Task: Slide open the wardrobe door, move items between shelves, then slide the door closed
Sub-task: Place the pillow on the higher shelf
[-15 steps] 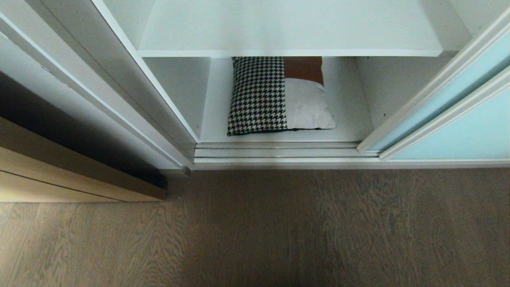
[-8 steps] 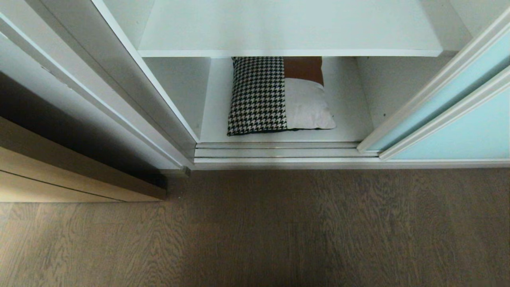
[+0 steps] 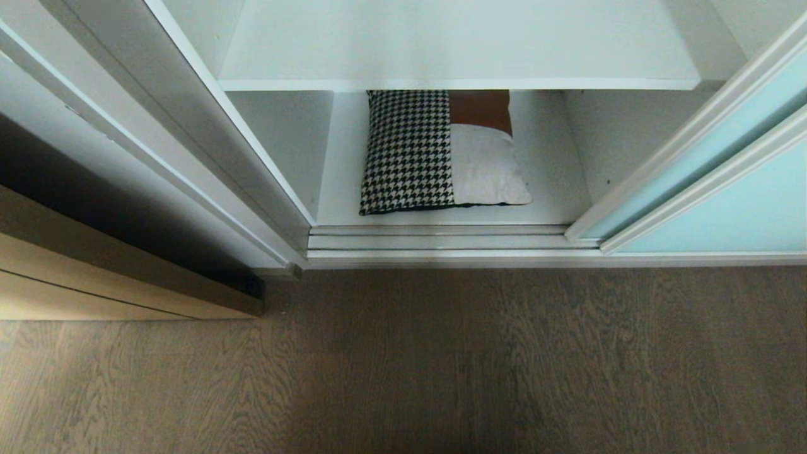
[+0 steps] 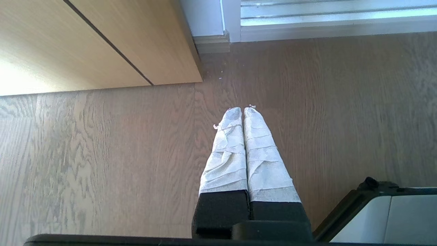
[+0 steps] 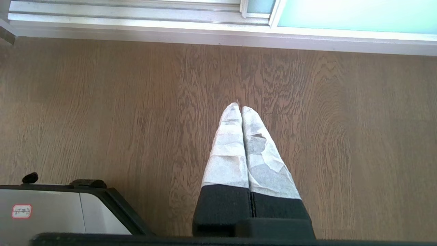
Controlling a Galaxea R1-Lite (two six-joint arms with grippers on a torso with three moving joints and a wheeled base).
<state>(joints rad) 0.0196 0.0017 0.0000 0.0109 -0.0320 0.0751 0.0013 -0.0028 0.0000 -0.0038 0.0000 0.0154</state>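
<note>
Head view: one cushion, one shelf, two aqua panels.

The cushion is laid on the wardrobe's bottom board, under the shelf. Right of the cushion, the sliding wardrobe door is stood. In front of the cushion, the door track and then the floor are found.
</note>
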